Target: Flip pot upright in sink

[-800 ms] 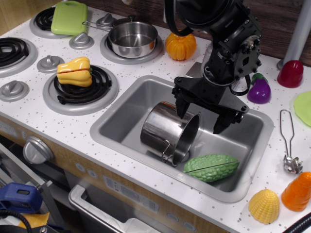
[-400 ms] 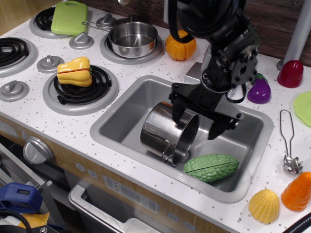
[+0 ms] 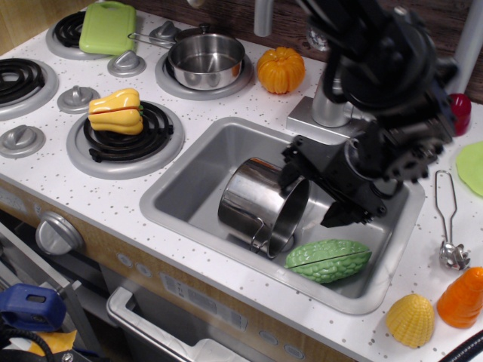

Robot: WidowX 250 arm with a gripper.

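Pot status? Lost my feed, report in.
Pincer open, over the pot's mouth, gripping nothing. Pot on its side in the sink, not upright. Green gourd lies right beside the pot's rim.

We see a bright, even scene lit from above, with soft, short shadows. The pot (image 3: 263, 205) carries streaky white glare along its side, and the pan (image 3: 206, 60) at 11 o'clock gleams on its rim. The sink (image 3: 192, 181) is matte and shows only a mild shadow under the arm. The gripper (image 3: 313, 194) and arm at 2 o'clock are smeared by motion blur; the rest is sharp.
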